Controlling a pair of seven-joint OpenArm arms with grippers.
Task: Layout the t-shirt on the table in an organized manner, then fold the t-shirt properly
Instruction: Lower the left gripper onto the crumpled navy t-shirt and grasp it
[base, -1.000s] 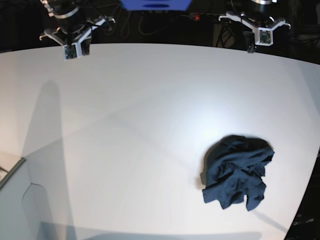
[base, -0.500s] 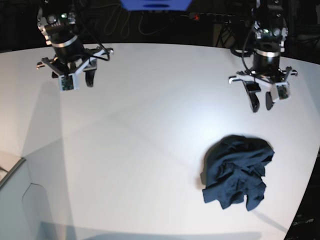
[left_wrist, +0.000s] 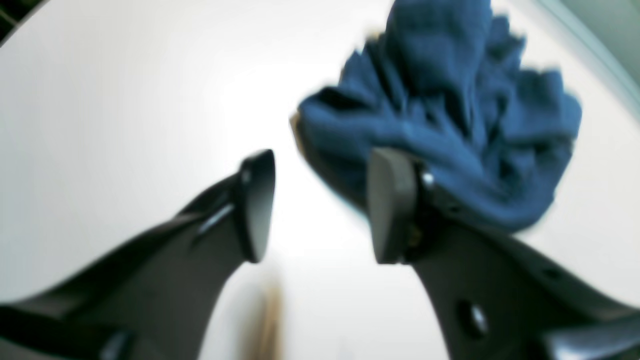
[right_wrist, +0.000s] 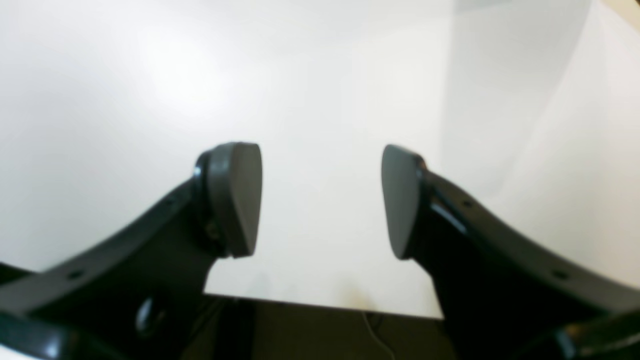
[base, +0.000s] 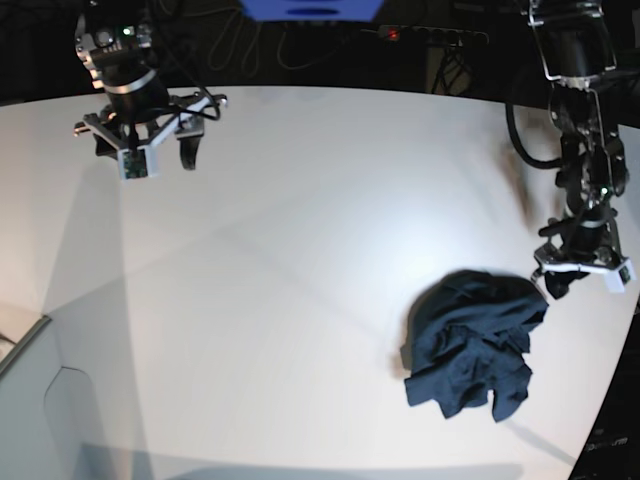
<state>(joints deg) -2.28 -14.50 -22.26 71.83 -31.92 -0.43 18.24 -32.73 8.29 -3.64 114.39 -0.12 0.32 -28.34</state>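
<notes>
T-shirt, a dark navy crumpled heap, lies near the white table's right edge in the base view. Far to its left, the right gripper hangs spread open, empty. Just beside the heap's upper right, the left gripper hovers, fingers apart, grasping nothing.

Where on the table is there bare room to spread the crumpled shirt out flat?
The table is bare from the t-shirt across to the right end effector and along the near edge. It is crowded only by the shirt, where the open left end effector hovers near the side edge.
</notes>
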